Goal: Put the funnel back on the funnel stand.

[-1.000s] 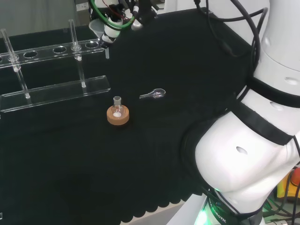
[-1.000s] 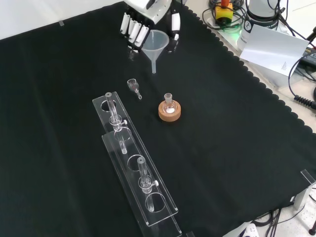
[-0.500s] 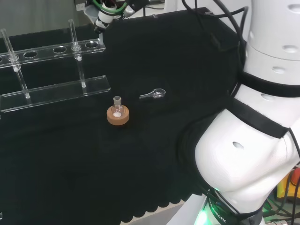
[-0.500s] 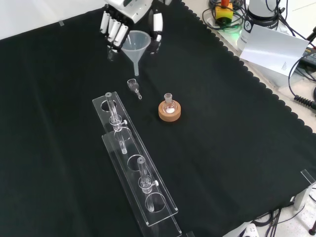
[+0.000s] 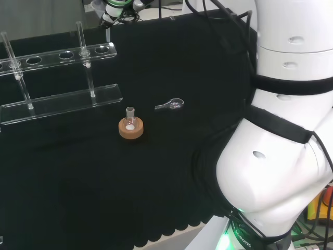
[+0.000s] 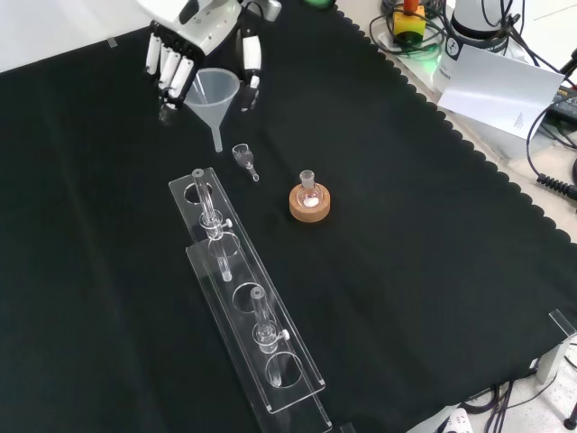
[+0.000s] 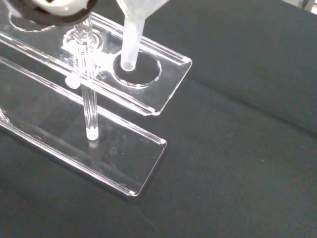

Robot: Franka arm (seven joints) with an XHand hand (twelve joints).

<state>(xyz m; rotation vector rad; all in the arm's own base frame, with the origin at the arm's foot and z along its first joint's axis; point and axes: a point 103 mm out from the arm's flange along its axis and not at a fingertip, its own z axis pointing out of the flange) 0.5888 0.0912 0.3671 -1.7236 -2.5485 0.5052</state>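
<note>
The hand [image 6: 194, 36] hangs over the far end of the cloth in the front view, its fingers and thumb curled round the rim of a clear funnel [image 6: 213, 90], which hangs stem down. In the wrist view the funnel's stem [image 7: 130, 44] lines up over the end hole [image 7: 143, 74] of the clear funnel stand [image 7: 171, 74], still above the shelf. The stand [image 6: 236, 271] is a long two-level acrylic rack with several holes and upright posts. In the head view the hand [image 5: 115, 7] is at the top edge, beyond the stand [image 5: 62, 100].
A small flask on a cork ring [image 6: 309, 203] stands right of the stand in the front view, with a small glass piece [image 6: 243, 157] lying near the funnel's stem. The arm's white links [image 5: 281, 130] rise at the head view's right. Paper and cables [image 6: 496, 90] lie past the cloth's edge.
The hand has carried the funnel leftward in the front view, towards the stand's far end. In the head view it has moved up and left, and the arm's links have swung.
</note>
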